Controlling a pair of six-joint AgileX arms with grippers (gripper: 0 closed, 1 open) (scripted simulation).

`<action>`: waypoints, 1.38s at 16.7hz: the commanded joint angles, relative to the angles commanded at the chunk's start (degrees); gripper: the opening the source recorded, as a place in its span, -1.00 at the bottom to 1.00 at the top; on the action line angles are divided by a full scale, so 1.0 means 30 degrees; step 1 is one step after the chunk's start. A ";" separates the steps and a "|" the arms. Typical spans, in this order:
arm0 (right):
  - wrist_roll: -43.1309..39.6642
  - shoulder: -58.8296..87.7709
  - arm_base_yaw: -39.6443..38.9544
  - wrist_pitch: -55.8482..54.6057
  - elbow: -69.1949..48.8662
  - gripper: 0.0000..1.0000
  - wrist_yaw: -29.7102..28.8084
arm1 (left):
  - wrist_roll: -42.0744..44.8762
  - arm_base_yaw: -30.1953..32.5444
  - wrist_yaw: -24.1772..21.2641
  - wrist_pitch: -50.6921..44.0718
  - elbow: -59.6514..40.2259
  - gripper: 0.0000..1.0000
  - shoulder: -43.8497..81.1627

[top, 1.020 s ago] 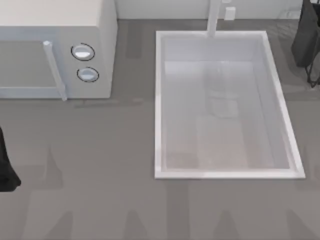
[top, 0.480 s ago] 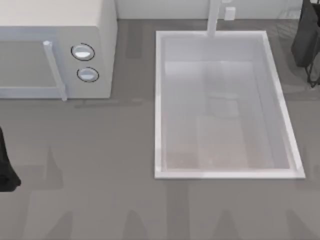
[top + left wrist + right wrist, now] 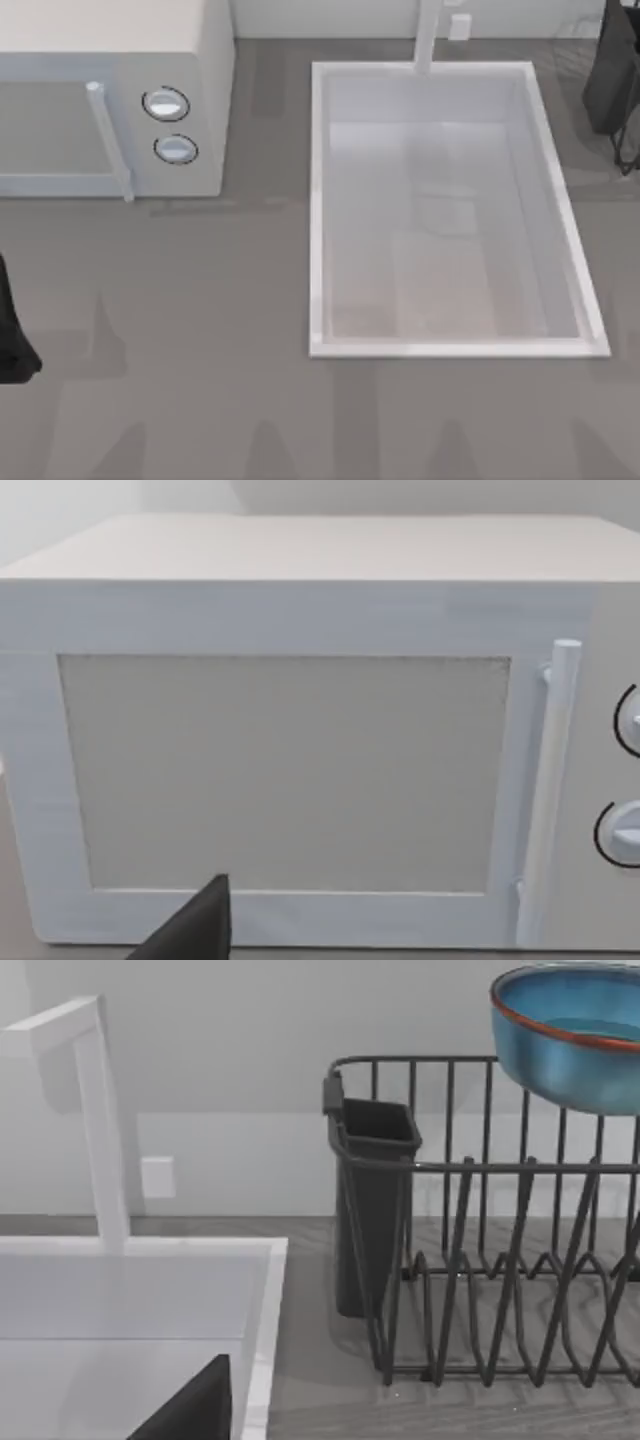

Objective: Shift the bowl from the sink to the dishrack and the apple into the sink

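Left arm: a dark part of it (image 3: 14, 335) sat at the tabletop's left edge, toward the near corner; whether its claw was spread or pressed together could not be told.
Microwave: the white microwave (image 3: 110, 90) stood at the far left corner, its handle (image 3: 110, 140) and two round knobs (image 3: 166, 104) facing the near edge; the left wrist view looked straight at its door (image 3: 285, 770).
Sink: the white sink (image 3: 320, 200) lay right of the tabletop's centre, its faucet post (image 3: 428, 35) at the far rim.
Dishrack: the dark wire dishrack (image 3: 480, 1260) stood just beside the sink's right rim, with a dark cutlery holder (image 3: 372, 1200) at its sink-side corner.
Bowl: the blue bowl (image 3: 570, 1045) sat up on the dishrack's wires.
Right arm: no part of it (image 3: 612, 70) showed in the top view; its claw's state could not be told.
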State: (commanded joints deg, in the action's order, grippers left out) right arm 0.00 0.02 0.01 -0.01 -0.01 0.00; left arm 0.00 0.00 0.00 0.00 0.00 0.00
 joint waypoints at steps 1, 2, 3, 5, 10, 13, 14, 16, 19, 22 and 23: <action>-0.0002 0.0008 0.0001 0.0006 -0.0008 1.00 0.0001 | 0.0000 0.0000 0.0000 0.0000 0.0000 1.00 0.0000; -0.0042 0.0208 0.0031 0.0160 -0.0205 1.00 0.0015 | 0.0000 0.0000 0.0000 0.0000 0.0000 1.00 0.0000; -0.0123 0.0612 0.0095 0.0470 -0.0594 1.00 0.0036 | 0.0000 0.0000 0.0000 0.0000 0.0000 1.00 0.0000; -0.0393 0.2032 0.0339 0.1513 -0.1870 1.00 0.0077 | 0.0000 0.0000 0.0000 0.0000 0.0000 1.00 0.0000; -0.1526 0.8797 0.1529 0.5954 -0.7109 1.00 0.0069 | 0.0000 0.0000 0.0000 0.0000 0.0000 1.00 0.0000; -0.2387 1.4287 0.2474 0.9344 -1.1026 1.00 0.0018 | 0.0000 0.0000 0.0000 0.0000 0.0000 1.00 0.0000; -0.2685 1.6216 0.2800 1.0514 -1.2375 1.00 0.0001 | 0.0000 0.0000 0.0000 0.0000 0.0000 1.00 0.0000; -0.3274 2.0073 0.3438 1.2824 -1.5049 1.00 -0.0025 | 0.0000 0.0000 0.0000 0.0000 0.0000 1.00 0.0000; -0.4084 2.5502 0.4304 1.5996 -1.8782 1.00 -0.0047 | 0.0000 0.0000 0.0000 0.0000 0.0000 1.00 0.0000; -0.4735 2.9942 0.4980 1.8540 -2.1820 1.00 -0.0040 | 0.0000 0.0000 0.0000 0.0000 0.0000 1.00 0.0000; -0.4905 3.1084 0.5153 1.9206 -2.2618 1.00 -0.0033 | 0.0000 0.0000 0.0000 0.0000 0.0000 1.00 0.0000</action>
State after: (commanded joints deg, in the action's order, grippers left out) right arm -14.72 93.27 15.47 57.61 -67.87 -0.10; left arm 0.00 0.00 0.00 0.00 0.00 0.00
